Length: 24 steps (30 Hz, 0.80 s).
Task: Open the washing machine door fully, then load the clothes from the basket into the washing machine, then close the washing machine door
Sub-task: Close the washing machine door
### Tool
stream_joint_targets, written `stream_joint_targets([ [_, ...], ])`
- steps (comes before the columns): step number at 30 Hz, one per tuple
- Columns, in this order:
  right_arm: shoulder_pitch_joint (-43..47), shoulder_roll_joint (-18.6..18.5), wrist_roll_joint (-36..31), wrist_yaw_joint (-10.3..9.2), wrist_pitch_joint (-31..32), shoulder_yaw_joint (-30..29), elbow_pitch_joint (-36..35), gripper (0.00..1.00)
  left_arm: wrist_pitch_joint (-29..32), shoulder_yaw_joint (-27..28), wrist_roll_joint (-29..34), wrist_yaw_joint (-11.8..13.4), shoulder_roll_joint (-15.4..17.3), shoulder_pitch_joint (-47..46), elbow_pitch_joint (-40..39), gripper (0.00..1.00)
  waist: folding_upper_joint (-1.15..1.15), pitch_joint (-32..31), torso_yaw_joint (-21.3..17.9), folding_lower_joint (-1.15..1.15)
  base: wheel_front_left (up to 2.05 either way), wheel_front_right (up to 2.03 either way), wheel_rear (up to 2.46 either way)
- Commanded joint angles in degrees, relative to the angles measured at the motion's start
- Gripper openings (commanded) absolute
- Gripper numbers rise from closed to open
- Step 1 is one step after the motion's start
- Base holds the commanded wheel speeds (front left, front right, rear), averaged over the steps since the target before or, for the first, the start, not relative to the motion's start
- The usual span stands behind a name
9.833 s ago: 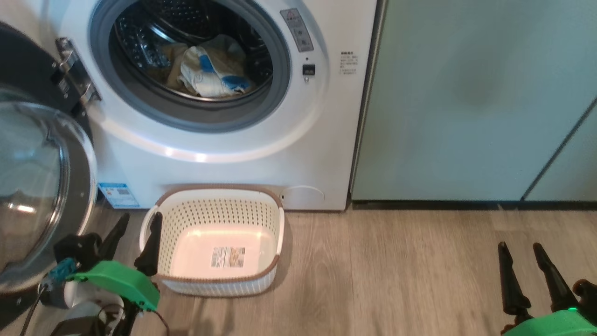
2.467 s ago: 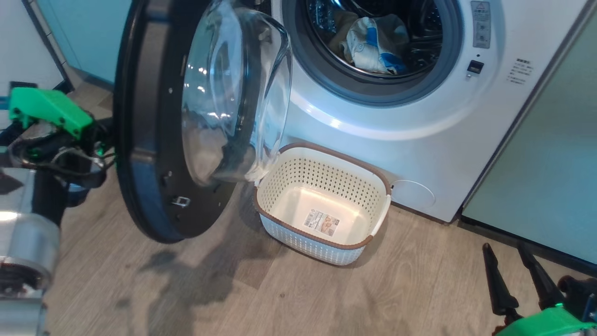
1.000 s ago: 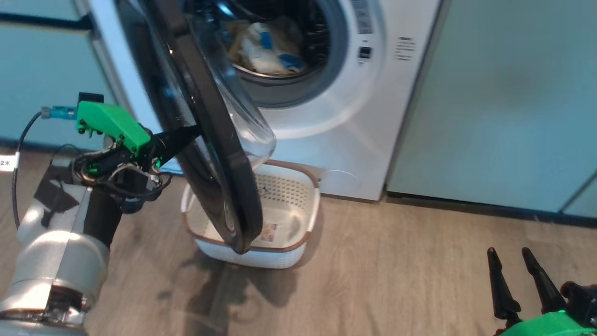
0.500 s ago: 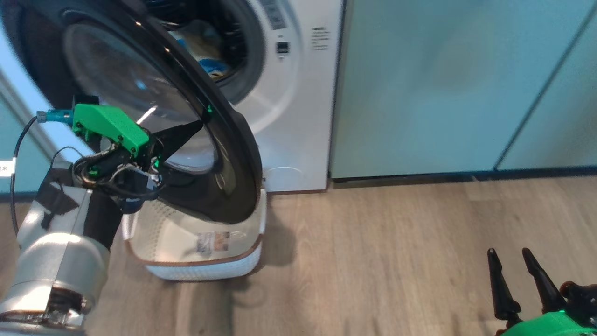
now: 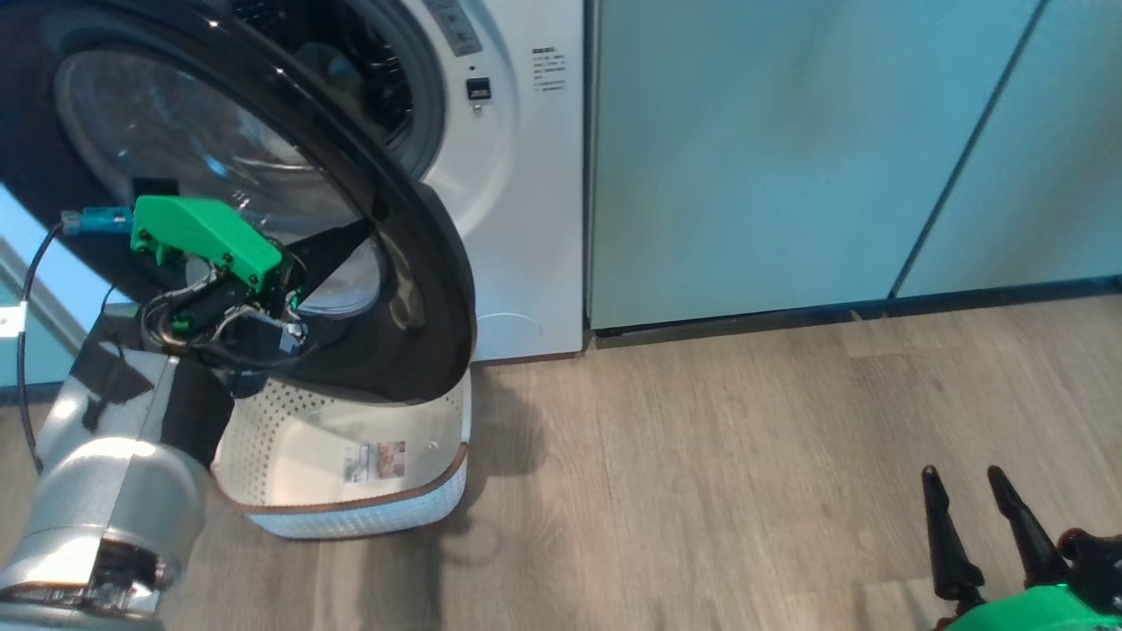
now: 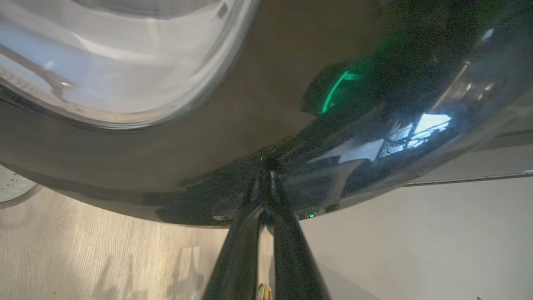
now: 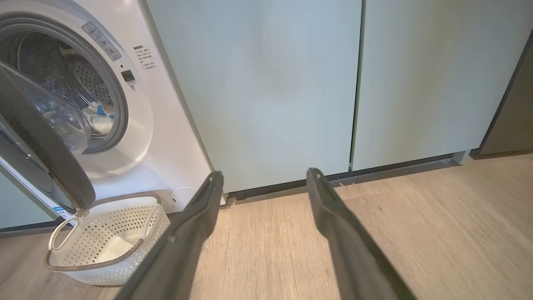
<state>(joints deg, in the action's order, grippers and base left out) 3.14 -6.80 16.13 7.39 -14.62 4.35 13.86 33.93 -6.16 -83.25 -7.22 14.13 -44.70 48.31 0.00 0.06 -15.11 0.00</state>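
Your loading looks done, with white, blue and tan clothes [image 7: 96, 116] inside the white washing machine [image 5: 526, 219] and the cream perforated plastic basket [image 5: 368, 519] empty at lower left, leaving the round black-rimmed glass door [image 5: 421, 289], upper left, part-shut against your pressed-together left gripper [image 6: 266, 171]; right gripper [image 5: 962, 475] spread, lower right.

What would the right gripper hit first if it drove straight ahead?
Likely the flat pale teal cabinet door, low down; the path from the right gripper looks free, though depth is unclear.

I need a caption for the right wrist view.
Open right gripper faces teal cabinets; washing machine door ajar above the empty basket.
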Motion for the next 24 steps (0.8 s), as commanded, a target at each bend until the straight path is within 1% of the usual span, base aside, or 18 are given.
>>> stream_joint_targets([
  [1, -1.82, -0.53, 0.23, 0.1, -0.38, 0.65, -1.8, 1.0, -0.7, 1.12, 0.34, -0.26, 2.97, -2.16, -1.85, 0.0, 0.0, -0.01, 0.96, 0.0, 0.0, 0.0, 0.0],
  [3, -1.76, -0.29, 0.22, 0.1, -0.38, 0.55, -1.9, 1.0, -1.6, 0.72, 0.91, -0.26, 3.34, -2.05, -1.63, 0.0, 0.0, 0.02, 2.01, 0.0, 0.0, 0.0, 0.0],
  [4, -1.76, -0.2, 0.24, 0.1, -0.38, 0.5, -1.93, 1.0, -2.02, 0.55, 1.12, -0.26, 3.45, -2.11, -1.52, 0.2, 0.0, 0.03, 2.61, 0.0, 0.0, 0.0, 0.0],
  [5, -1.74, -0.11, 0.26, 0.1, -0.38, 0.44, -1.94, 1.0, -2.31, 0.28, 1.32, -0.26, 3.53, -2.12, -1.56, 0.53, 0.0, 0.01, 3.25, 0.0, 0.0, 0.0, 0.0],
  [6, -1.72, -0.05, 0.28, 0.1, -0.38, 0.41, -1.93, 1.0, -2.86, 0.04, 1.63, -0.26, 3.71, -2.07, -1.68, 1.0, 0.0, 0.0, 3.87, 0.0, 0.0, 0.0, 0.0],
  [12, -1.87, 0.39, 0.18, 0.1, -0.38, 0.18, -2.03, 1.0, -7.78, -1.66, 3.93, -0.26, 5.04, -0.53, -3.4, 1.0, 0.0, 0.16, 7.38, 0.0, 0.0, 0.0, 0.0],
  [14, -1.93, 0.43, 0.15, 0.1, -0.38, 0.15, -2.02, 1.0, -8.94, -1.85, 4.29, -0.26, 5.35, -0.08, -3.63, 1.0, 0.0, 0.17, 7.85, 0.0, 0.0, 0.0, 0.0],
  [20, -1.9, 0.51, 0.02, 0.1, -0.38, -0.33, -2.07, 1.0, -15.29, -3.49, 5.83, -0.26, 6.6, 3.03, -5.37, 1.0, 0.0, 0.07, 10.55, 0.0, 0.0, 0.0, 0.0],
  [24, -1.74, 0.49, 0.0, 0.1, -0.38, -0.45, -1.99, 1.0, -19.74, -4.69, 6.86, -0.26, 7.37, 5.37, -5.19, 1.0, 0.0, -0.17, 11.86, 0.0, 0.0, 0.0, 0.0],
])
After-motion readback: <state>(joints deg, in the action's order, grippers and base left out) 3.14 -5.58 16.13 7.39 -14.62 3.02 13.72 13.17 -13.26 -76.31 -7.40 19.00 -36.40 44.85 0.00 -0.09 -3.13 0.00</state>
